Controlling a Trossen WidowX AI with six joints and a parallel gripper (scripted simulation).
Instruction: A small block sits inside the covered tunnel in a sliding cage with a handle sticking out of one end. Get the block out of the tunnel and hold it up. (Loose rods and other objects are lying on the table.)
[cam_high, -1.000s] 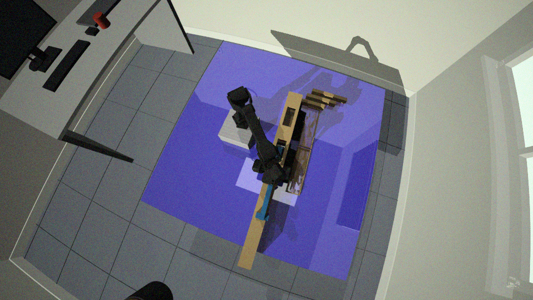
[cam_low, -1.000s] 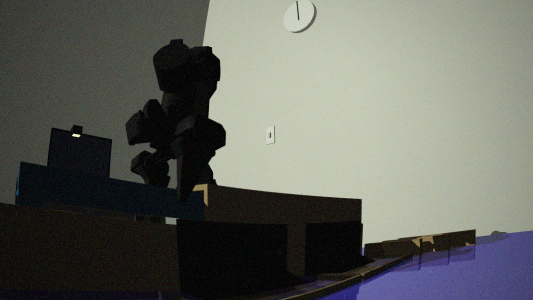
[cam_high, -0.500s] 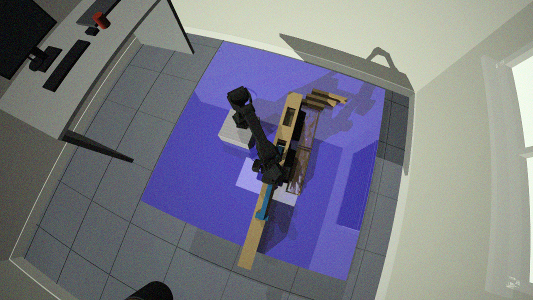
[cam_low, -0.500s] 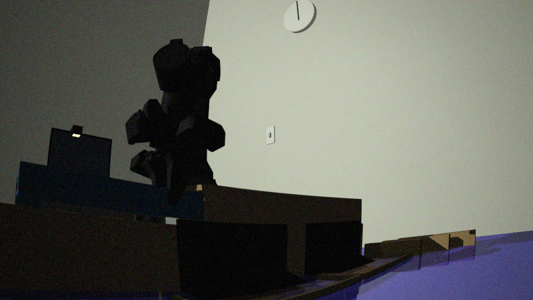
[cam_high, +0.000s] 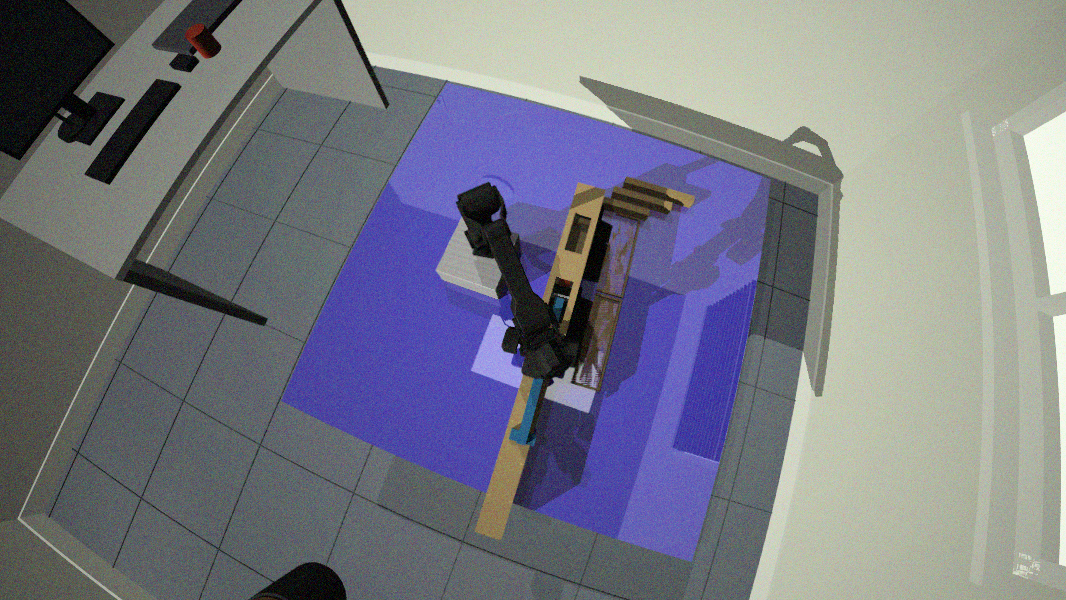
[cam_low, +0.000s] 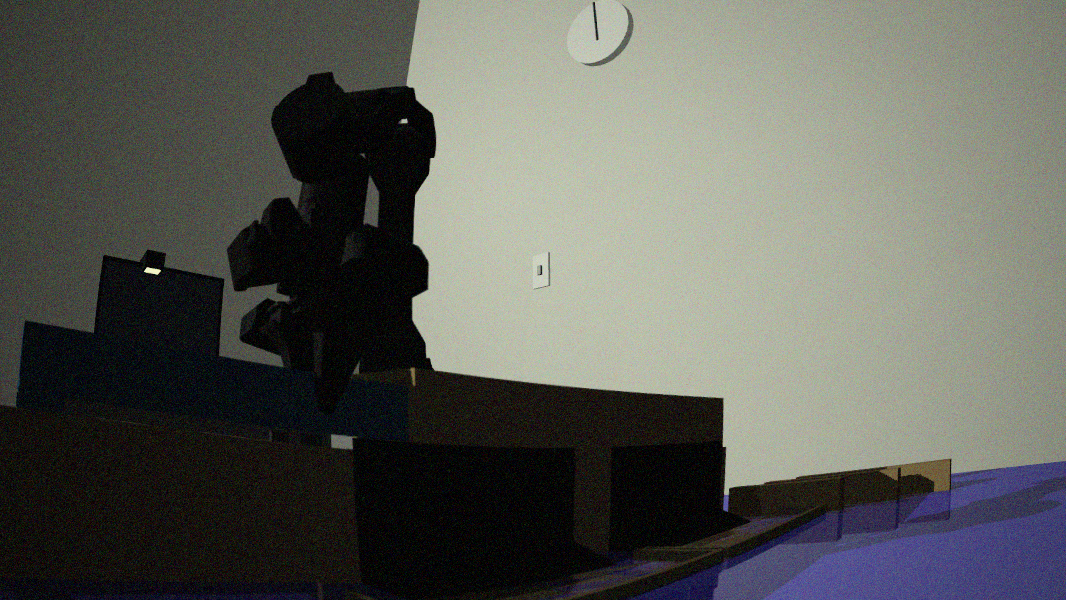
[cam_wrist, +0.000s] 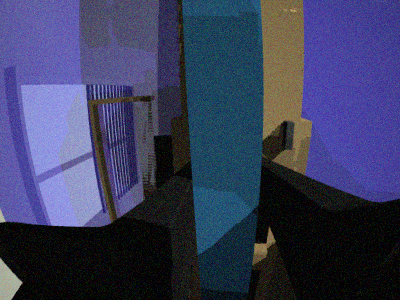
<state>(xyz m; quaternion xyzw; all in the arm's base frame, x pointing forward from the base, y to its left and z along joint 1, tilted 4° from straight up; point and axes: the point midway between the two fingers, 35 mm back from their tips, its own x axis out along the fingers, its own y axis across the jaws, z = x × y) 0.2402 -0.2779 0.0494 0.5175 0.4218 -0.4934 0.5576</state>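
Our gripper (cam_high: 548, 365) (cam_low: 328, 387) (cam_wrist: 226, 166) clamps the blue handle (cam_high: 529, 409) (cam_low: 186, 395) (cam_wrist: 225, 100) outside the near end of the wooden tunnel (cam_high: 572, 253) (cam_low: 566, 413). By our judgement the grip is made, while drawing out the cage, freeing the block and holding it up remain. We cannot make out the block for certain; the task places it inside the tunnel.

From the top, we see openings in the tunnel roof, blue showing in the nearer one, and loose rods (cam_high: 647, 197) (cam_low: 835, 488) beside its far end. The wrist view alone shows dark fingers flanking the handle; the exterior leaves them in silhouette.
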